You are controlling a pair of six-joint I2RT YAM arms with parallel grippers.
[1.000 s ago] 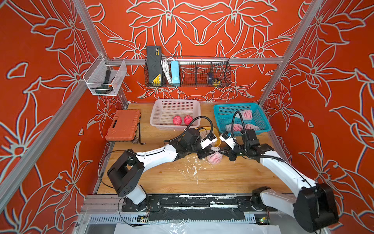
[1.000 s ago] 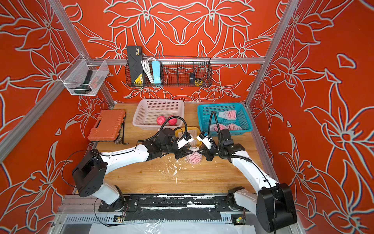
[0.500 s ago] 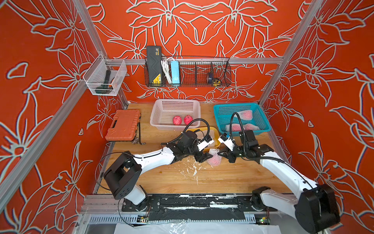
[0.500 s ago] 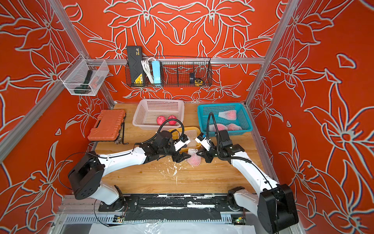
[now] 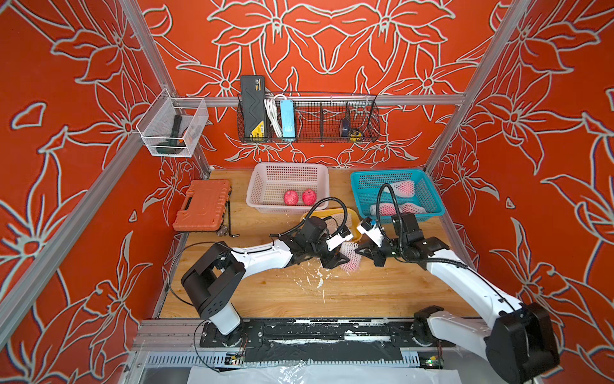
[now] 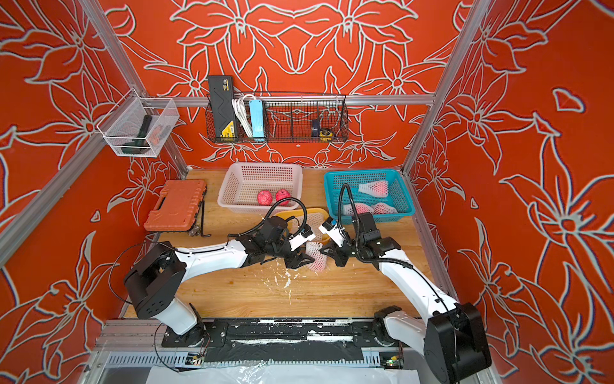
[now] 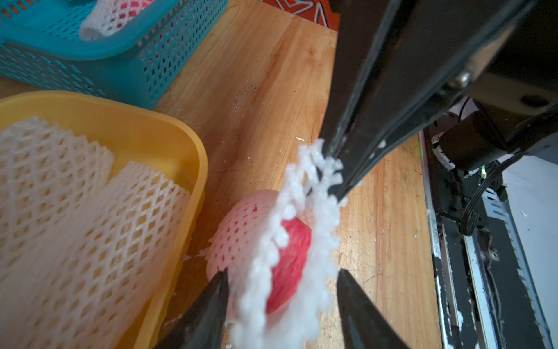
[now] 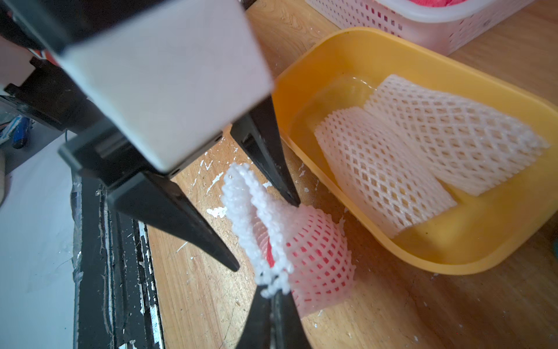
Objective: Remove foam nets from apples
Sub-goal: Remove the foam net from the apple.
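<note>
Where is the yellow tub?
In both top views, the yellow tub sits centrally, in front of the gap between the white basket and the teal basket.

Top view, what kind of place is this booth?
Probably a robot test cell: left arm and right arm bolted to a base rail, wooden table boxed in by red patterned walls on aluminium framing.

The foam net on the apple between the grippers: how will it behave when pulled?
Probably floppy and stretchy: the foam net bunches into a crumpled rim where the right gripper pinches it. Likely crumbly too, given white flakes on the table. The round apple inside may roll once freed.
</note>
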